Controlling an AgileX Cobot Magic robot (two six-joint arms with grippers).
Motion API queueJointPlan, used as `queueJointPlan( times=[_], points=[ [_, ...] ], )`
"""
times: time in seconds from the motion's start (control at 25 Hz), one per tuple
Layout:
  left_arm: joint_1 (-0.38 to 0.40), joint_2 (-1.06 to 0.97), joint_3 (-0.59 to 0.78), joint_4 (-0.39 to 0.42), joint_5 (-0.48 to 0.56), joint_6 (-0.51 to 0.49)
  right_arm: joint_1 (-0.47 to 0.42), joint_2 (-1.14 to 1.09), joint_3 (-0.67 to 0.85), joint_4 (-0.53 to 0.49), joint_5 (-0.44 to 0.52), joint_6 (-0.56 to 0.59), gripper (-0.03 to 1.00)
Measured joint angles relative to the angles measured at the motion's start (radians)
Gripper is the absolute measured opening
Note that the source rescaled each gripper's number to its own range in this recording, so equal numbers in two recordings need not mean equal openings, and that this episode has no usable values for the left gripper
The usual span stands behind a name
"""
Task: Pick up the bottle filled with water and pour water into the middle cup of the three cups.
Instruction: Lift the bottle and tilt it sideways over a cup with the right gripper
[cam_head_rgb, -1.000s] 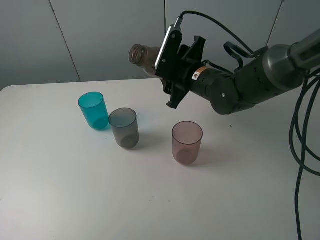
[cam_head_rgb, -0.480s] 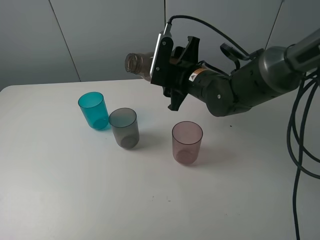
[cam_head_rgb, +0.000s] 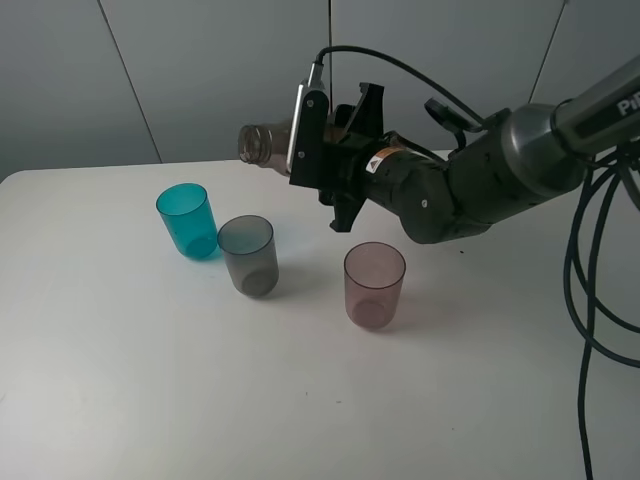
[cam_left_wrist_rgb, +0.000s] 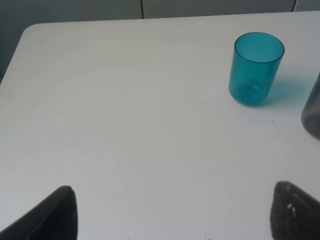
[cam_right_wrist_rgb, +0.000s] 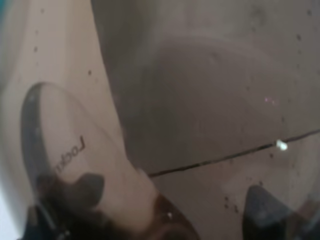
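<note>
Right claw (cam_head_rgb: 326, 152) clenched round the bottle (cam_head_rgb: 266, 142), holding it nearly level in the air; left claw (cam_left_wrist_rgb: 172, 215) spread wide

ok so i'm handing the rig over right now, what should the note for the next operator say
Right gripper: shut on the bottle, held in the air and tipped about level, mouth toward the teal cup's side.
Left gripper: open and empty over the table.
Cups: teal cup, middle cup and pinkish cup all stand upright on the table.
Done: bottle picked up and tilted.
Left: line the mouth over the middle cup, tip further, pour. No stream is visible; whether the mouth is over the cup is unclear.
</note>
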Motion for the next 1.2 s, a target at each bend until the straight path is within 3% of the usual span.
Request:
queueJointPlan(
  times=[1.2],
  points=[
    [0.0, 0.0, 0.0, 0.0, 0.0, 0.0, 0.017, 0.057, -0.01, 0.09, -0.029, -0.338, 0.0]
  ],
)
